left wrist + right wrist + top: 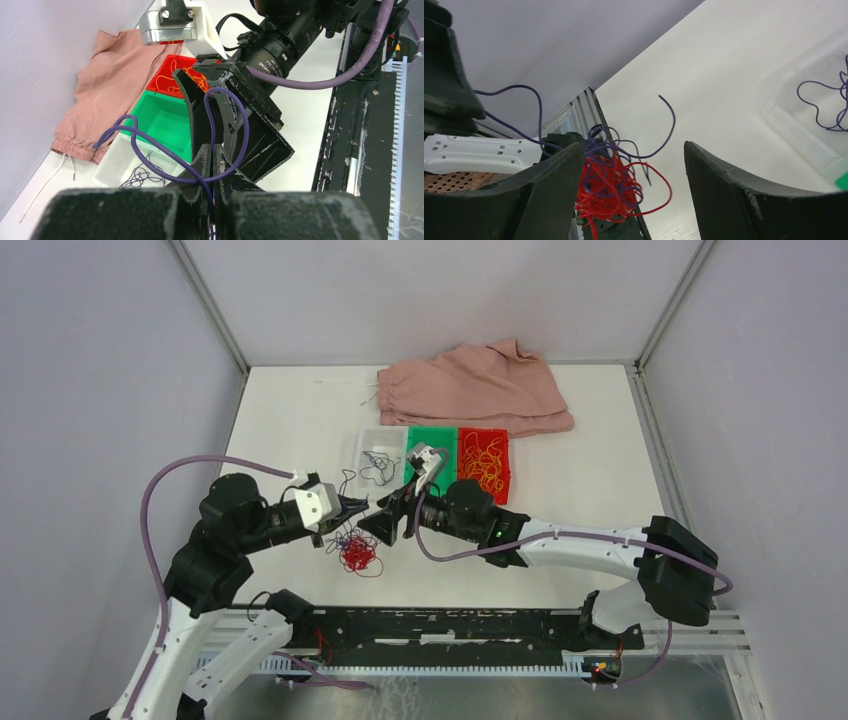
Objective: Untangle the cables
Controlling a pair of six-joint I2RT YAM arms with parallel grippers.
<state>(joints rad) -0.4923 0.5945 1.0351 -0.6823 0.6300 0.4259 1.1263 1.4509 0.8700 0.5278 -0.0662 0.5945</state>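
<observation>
Pinching a purple cable [246, 127] between tightly closed jaws, the left gripper [212, 159] hangs above the table [290, 430]. The cord loops up just beside the right gripper [385, 520], whose jaws stand wide apart. Below the two, toward the near edge, lies a knot of red cable [609, 192] mixed with more purple strands. Farther off, a clear bin [372, 433] holds loose purple cord, a green bin [432, 437] sits to its right, and a red bin [484, 431] holds yellow cables [485, 462]. A pink cloth [470, 385] lies at the far side.
</observation>
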